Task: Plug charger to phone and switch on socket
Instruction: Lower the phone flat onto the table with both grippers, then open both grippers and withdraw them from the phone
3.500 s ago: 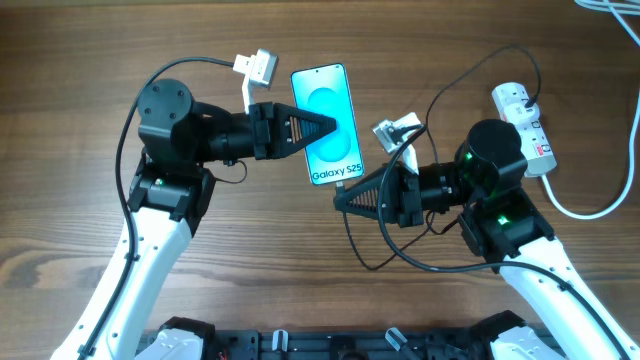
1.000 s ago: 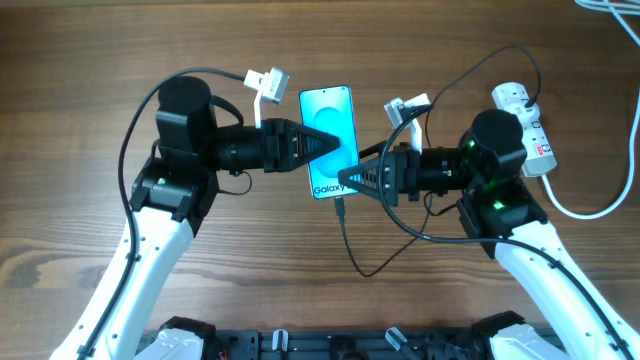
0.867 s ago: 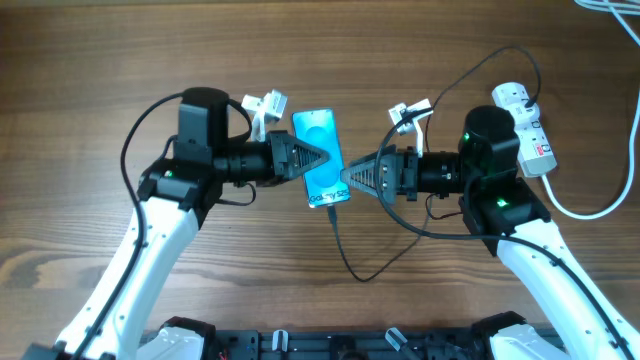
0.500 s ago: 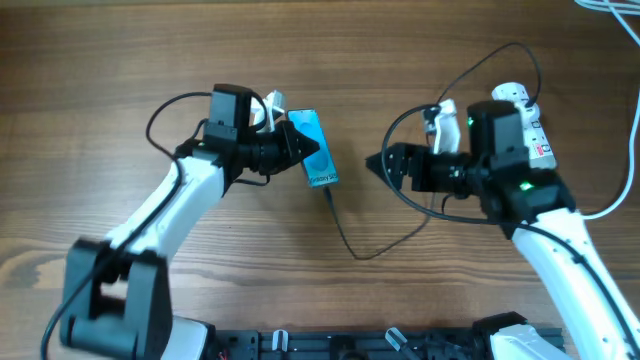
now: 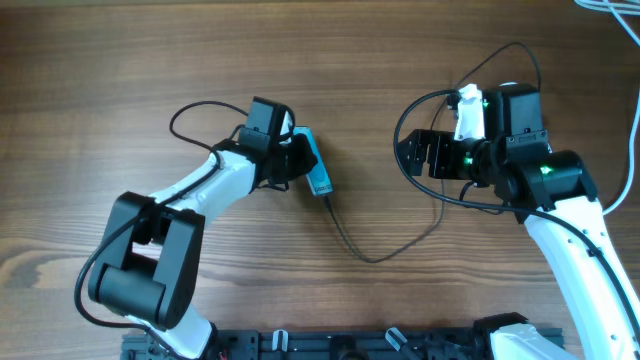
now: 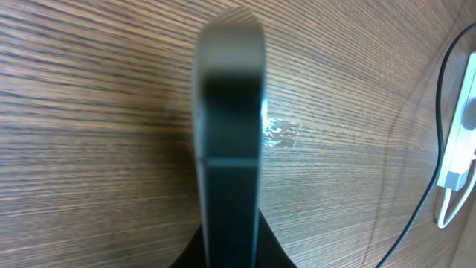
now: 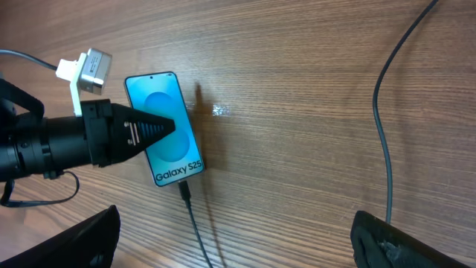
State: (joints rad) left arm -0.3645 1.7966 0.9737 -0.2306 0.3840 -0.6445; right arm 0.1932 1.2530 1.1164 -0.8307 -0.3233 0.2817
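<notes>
Your left gripper [image 5: 299,161] clamps the phone [image 5: 316,172], long axis running far edge to near, charger [image 5: 372,259] at its near end; right gripper [image 5: 408,155] gapes wide.

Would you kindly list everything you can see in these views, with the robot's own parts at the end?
Phone: one, teal screen, left of centre, gripped by the left gripper.
Charger: one, black cable, tip at the phone's lower end, looping over the table towards the right arm.
Socket: one, white, far right, mostly hidden by the right arm.
Cord: one, white, top right corner.
Table: one, brown wood, under everything.
Left gripper: one, black, shut on the phone.
Right gripper: one, black, open and empty, right of centre.
</notes>
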